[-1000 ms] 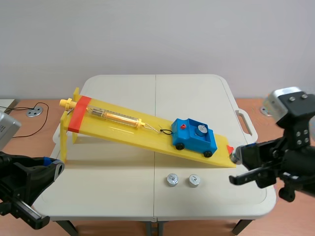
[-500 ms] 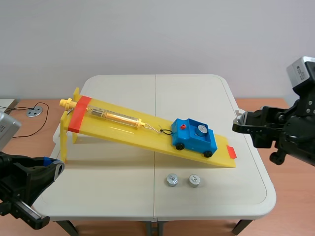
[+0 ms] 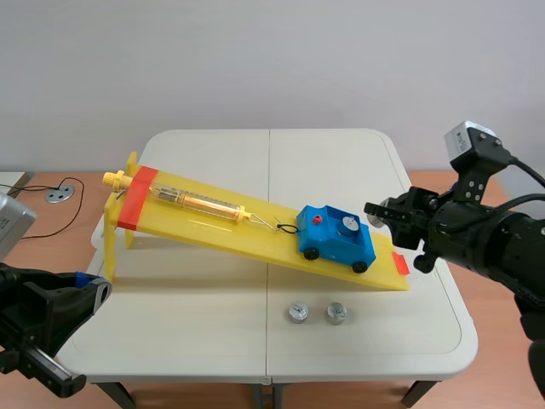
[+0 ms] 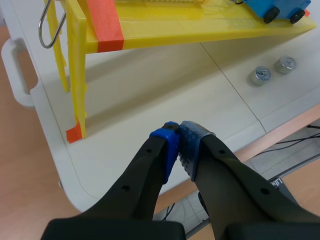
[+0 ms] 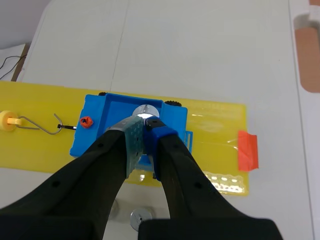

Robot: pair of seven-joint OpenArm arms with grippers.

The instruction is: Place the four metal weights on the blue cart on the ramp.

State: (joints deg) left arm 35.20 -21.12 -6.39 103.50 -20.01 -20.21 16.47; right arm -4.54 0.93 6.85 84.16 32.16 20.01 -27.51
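My left arm is blocky matte black, my right arm black and rounder, topped by a silver-grey camera box with a black cable. Thick fingers carry small round holes; dotted pads are blue, though one right pad is grey-green

Only right arm moves.
- 1 s ago: right gripper low at bottom end of ramp, tips beside orange tape tag.
- 0.5 s ago: lifted and pulled back, off to table's right side, well clear of blue cart.
- Now: swings inward, raised, tips just beside cart's downhill end. Wrist view puts them over cart tray.
- A metal weight pinched at tips.
- Arm body now covers more of table's right edge.
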